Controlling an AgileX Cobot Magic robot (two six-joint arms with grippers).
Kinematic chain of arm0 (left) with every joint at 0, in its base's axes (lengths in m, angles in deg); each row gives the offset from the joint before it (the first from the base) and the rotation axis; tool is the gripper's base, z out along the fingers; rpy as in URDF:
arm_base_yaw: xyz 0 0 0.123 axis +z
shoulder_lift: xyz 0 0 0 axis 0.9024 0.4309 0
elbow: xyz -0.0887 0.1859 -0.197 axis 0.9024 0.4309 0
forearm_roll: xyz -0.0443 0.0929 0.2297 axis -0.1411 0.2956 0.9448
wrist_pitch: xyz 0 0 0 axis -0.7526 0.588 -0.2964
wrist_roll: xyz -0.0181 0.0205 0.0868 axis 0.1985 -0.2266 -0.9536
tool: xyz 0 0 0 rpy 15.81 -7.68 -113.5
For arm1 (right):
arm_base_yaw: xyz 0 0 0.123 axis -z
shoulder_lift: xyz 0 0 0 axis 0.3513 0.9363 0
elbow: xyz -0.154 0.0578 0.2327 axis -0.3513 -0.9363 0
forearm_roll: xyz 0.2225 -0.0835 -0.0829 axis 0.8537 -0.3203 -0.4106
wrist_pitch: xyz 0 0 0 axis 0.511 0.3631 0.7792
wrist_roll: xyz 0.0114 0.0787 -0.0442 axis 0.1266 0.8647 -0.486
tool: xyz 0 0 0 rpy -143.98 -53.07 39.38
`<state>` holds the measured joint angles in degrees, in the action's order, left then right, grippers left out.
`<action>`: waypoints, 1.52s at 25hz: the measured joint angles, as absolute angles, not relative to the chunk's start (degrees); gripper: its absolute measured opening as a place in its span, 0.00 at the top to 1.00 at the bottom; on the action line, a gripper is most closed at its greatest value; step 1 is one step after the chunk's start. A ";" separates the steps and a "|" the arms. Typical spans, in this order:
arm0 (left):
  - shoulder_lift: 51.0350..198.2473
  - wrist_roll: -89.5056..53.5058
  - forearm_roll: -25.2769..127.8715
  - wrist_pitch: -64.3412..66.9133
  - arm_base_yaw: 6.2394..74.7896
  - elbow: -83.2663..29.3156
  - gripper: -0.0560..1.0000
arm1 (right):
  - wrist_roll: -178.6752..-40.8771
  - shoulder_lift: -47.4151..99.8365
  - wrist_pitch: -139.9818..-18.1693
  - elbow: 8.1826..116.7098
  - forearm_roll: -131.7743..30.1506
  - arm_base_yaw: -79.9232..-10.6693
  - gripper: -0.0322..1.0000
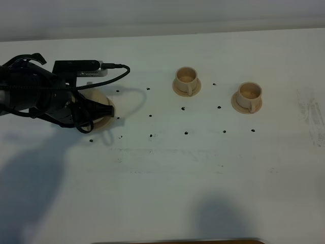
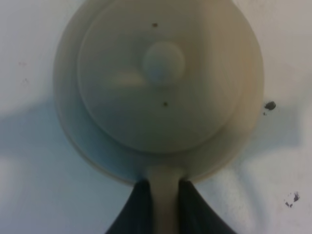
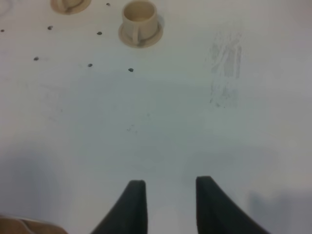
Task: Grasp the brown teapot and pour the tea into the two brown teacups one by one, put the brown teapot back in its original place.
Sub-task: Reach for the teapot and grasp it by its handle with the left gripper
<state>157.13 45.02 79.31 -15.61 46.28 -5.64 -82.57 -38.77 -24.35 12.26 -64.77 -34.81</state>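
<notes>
The brown teapot (image 2: 163, 83) fills the left wrist view from above, showing its round lid and knob. My left gripper (image 2: 165, 204) is shut on its loop handle (image 2: 165, 187), with one dark finger (image 2: 139, 209) on each side. From the high camera the left arm covers most of the teapot (image 1: 101, 100), which rests on its flat beige disc (image 1: 107, 121). The two brown teacups (image 1: 187, 81) (image 1: 247, 96) stand on their saucers to the right, handles toward the front. My right gripper (image 3: 170, 187) hangs over bare table with its fingers slightly apart and nothing between them, the nearer teacup (image 3: 140, 19) far ahead.
Small black marks (image 1: 151, 116) dot the white table (image 1: 162, 178) around the teapot and cups. A faint grey smudge (image 1: 311, 114) lies near the right edge. A tan strip (image 1: 177, 241) shows at the front edge. The right arm is out of the high view.
</notes>
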 joint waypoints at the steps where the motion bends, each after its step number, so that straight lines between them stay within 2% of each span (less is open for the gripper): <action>1: 157.13 44.78 79.31 -15.61 46.28 -5.64 0.79 | -82.57 -38.77 -24.35 12.26 -64.77 -34.81 0.74; 38: 157.13 38.38 79.31 -17.78 46.28 -8.97 0.79 | -82.57 -38.77 -24.35 12.26 -64.77 -34.81 0.74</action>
